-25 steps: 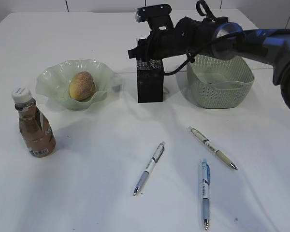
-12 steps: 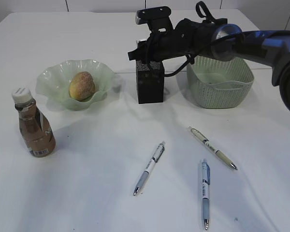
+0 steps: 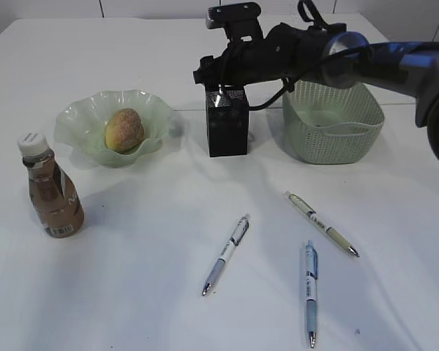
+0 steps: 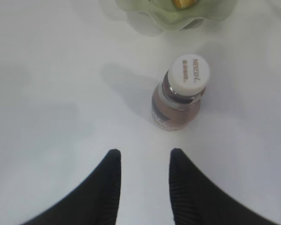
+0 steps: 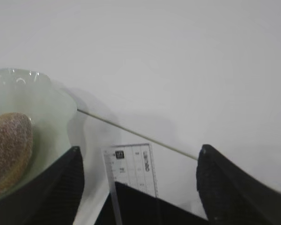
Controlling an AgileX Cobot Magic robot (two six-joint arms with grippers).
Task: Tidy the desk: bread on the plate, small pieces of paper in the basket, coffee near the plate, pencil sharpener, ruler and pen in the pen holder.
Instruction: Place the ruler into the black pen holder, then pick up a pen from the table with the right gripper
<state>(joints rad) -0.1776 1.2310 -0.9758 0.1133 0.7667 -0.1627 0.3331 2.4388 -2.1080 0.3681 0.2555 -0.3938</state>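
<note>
My right gripper (image 3: 218,79) hovers over the black pen holder (image 3: 227,130) with its jaws wide open (image 5: 139,150). A clear ruler (image 5: 130,169) stands free in the pen holder (image 5: 150,208), touching neither finger. The bread (image 3: 124,129) lies in the green glass plate (image 3: 80,117). The coffee bottle (image 3: 50,186) stands at the left, in front of the plate. Three pens (image 3: 227,254) (image 3: 323,224) (image 3: 309,291) lie on the table in front. My left gripper (image 4: 143,154) is open and empty, a little short of the coffee (image 4: 180,93). The pencil sharpener and paper pieces are out of view.
A pale green woven basket (image 3: 366,121) stands right of the pen holder, under the right arm. The wavy plate rim (image 4: 145,16) shows just beyond the coffee bottle. White table surface lies between the plate, the bottle and the pens.
My right gripper has opened wide over the pen holder and risen slightly; the ruler now stands loose in the holder. Left gripper unchanged.
</note>
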